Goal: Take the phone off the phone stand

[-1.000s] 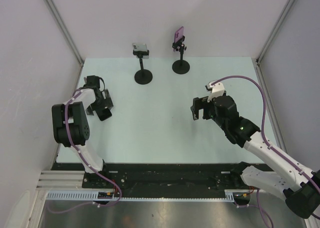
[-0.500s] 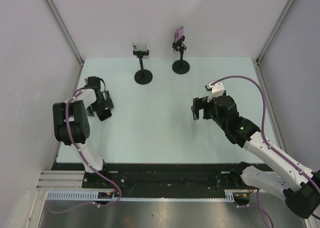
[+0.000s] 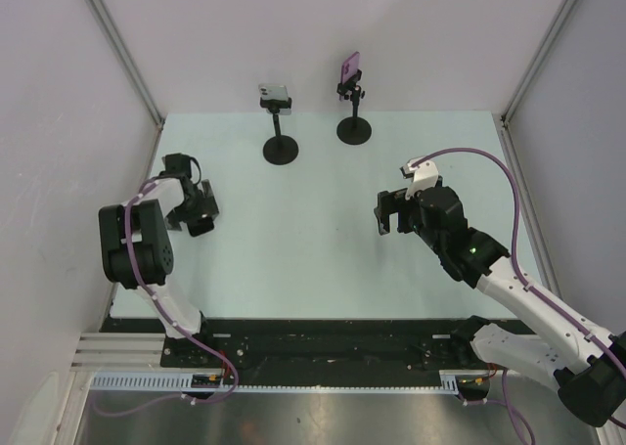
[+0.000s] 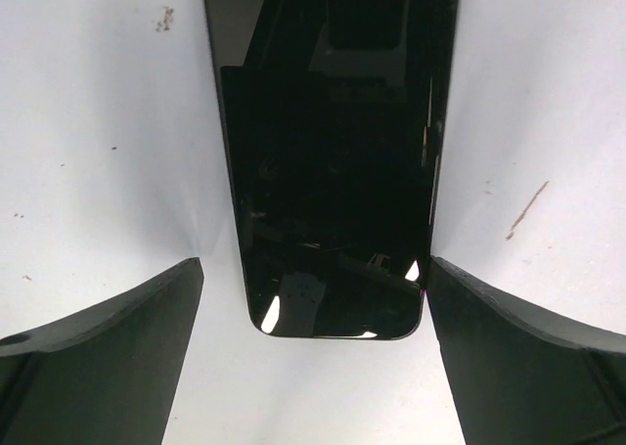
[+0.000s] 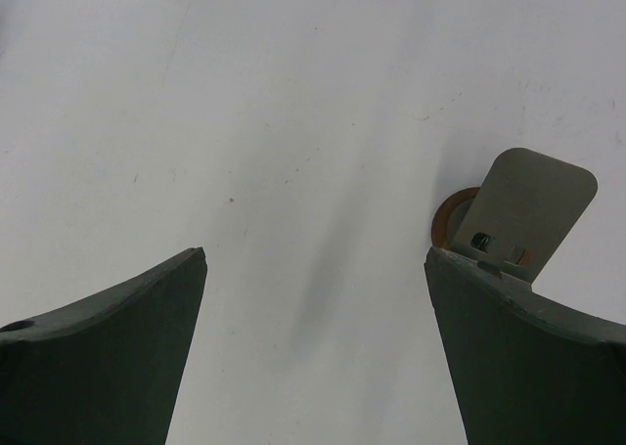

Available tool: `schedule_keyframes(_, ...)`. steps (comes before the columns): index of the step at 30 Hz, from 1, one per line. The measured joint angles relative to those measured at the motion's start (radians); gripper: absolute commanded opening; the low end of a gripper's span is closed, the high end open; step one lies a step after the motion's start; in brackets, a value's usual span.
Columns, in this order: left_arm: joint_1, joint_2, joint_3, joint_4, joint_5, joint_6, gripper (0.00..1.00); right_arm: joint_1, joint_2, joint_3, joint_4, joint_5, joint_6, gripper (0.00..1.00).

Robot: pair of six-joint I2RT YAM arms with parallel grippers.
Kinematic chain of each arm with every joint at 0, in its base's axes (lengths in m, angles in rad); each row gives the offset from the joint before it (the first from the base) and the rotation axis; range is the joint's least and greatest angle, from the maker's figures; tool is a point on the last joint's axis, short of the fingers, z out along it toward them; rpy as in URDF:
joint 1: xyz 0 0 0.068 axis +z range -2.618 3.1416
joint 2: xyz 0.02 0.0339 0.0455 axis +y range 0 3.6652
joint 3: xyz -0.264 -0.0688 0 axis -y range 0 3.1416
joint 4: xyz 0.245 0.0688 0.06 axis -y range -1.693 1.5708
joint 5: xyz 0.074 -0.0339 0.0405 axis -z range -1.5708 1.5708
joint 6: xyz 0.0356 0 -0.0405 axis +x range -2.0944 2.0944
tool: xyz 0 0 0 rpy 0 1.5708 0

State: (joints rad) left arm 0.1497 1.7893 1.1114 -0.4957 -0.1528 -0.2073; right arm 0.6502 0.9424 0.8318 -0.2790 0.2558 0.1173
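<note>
Phone (image 4: 328,200), black and glossy, is lying flat on the table (image 3: 293,230) between the spread fingers of the left gripper (image 3: 201,216). They are not touching it, and that gripper is sitting slightly further left than a second ago. Its long axis is running straight away from the left wrist camera, rounded end pointing back toward it. Further right, a purple phone (image 3: 348,68) is sitting clamped on the right-hand stand (image 3: 353,112), and the right gripper (image 3: 384,214) is hovering unchanged, fingers apart, holding nothing.
</note>
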Motion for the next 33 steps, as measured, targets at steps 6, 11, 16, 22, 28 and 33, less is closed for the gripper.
schedule_keyframes(6,0.032,-0.017,-0.018,-0.008,0.001,0.010,1.00,0.000,0.000,0.000,0.000,0.000,-0.006,1.00)
schedule_keyframes(11,0.049,-0.022,-0.020,-0.018,0.000,0.017,1.00,0.000,0.000,0.000,0.000,0.000,-0.007,1.00)
schedule_keyframes(16,0.064,-0.032,-0.029,-0.026,-0.006,0.018,1.00,-0.001,0.000,0.000,0.000,0.000,-0.013,1.00)
schedule_keyframes(22,0.073,-0.039,-0.036,-0.034,-0.013,0.017,1.00,-0.003,0.000,0.000,0.000,0.000,-0.015,1.00)
schedule_keyframes(28,0.083,-0.047,-0.042,-0.040,-0.026,0.017,1.00,-0.004,0.000,0.000,0.000,0.000,-0.015,1.00)
schedule_keyframes(33,0.093,-0.056,-0.050,-0.047,-0.028,0.017,1.00,-0.004,0.000,-0.001,0.000,0.003,-0.014,1.00)
